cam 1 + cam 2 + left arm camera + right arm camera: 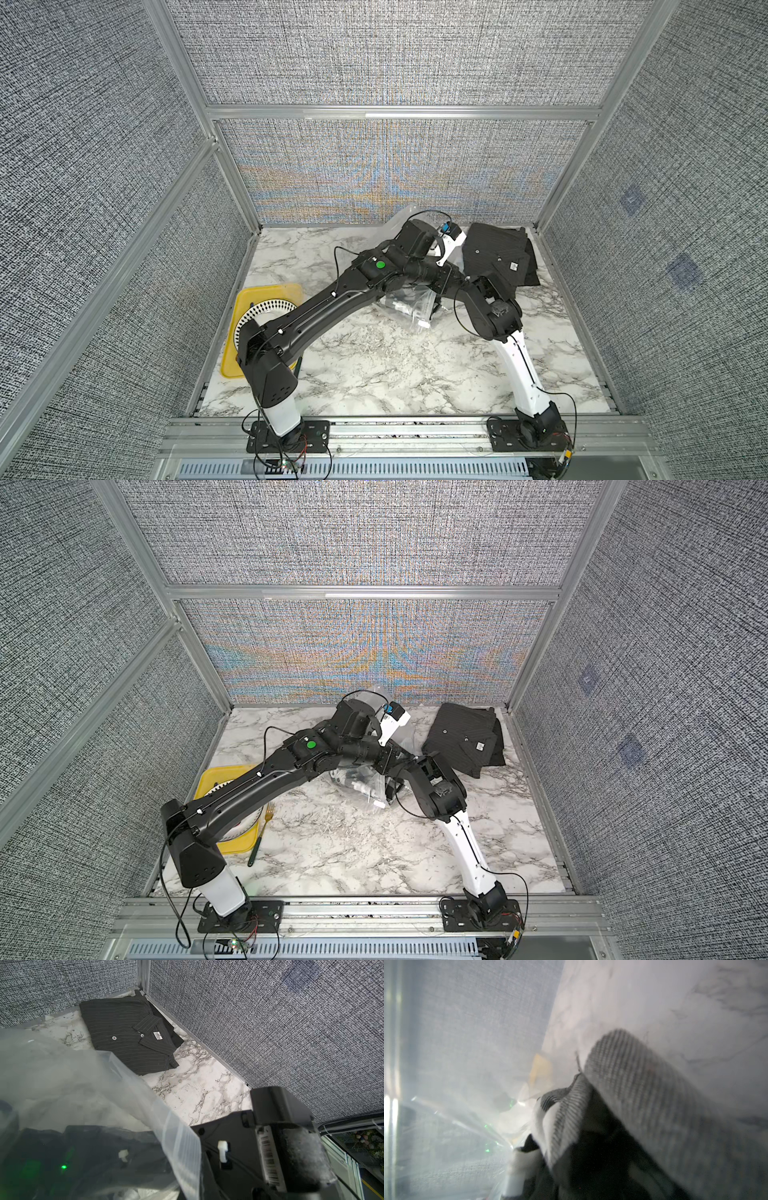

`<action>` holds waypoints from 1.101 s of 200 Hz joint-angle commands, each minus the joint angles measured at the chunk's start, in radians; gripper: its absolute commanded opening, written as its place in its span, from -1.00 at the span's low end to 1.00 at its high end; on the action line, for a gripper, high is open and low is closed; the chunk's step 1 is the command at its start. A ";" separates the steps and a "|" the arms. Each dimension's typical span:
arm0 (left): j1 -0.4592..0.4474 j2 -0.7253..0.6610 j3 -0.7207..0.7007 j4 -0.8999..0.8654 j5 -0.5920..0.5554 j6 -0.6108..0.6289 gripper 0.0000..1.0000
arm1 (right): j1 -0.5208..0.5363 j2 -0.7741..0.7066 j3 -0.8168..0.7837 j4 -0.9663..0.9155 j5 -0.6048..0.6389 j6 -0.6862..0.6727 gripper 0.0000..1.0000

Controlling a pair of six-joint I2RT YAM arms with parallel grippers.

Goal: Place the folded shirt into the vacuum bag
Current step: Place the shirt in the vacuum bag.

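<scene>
walls (83, 166): grey woven panels on three sides, set in an aluminium frame (399, 113); the back panel shimmers blue and orange low down; two darker square patches (631, 199) on the 3 o'clock wall
table (374, 374): white marble pattern with grey veins, flat; 12 o'clock taken at the back wall, 6 at the arms' bases
tray (232, 365): yellow, at 8 o'clock, flat on the table; partly under the left arm
plate (266, 312): on the tray; white, with a black toothed rim
fork (258, 841): green handle, just beside the tray's 3 o'clock edge; seen in a top view
left arm (324, 307): black, from 7 o'clock across to the centre back
left gripper (442, 253): raised near 12 o'clock; jaws closed on the bag's lifted film
bag (405, 311): clear and crumpled, between centre and 12 o'clock; part lies on the table, part stands lifted around both arms
right gripper (579, 1078): under the film; ribbed fingers (633, 1084) near each other, blurred; gripping or free, I cannot tell
right arm (519, 361): white then black, from 5 o'clock, bent in to the bag
shirt (494, 257): dark with thin stripes, folded, flat in the 1 o'clock corner; outside the bag, just beside it; white label (514, 266) at the collar
</scene>
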 commanded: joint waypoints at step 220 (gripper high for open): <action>-0.005 0.026 -0.027 -0.171 0.015 0.031 -1.00 | 0.014 -0.067 0.040 -0.153 0.148 -0.122 -0.27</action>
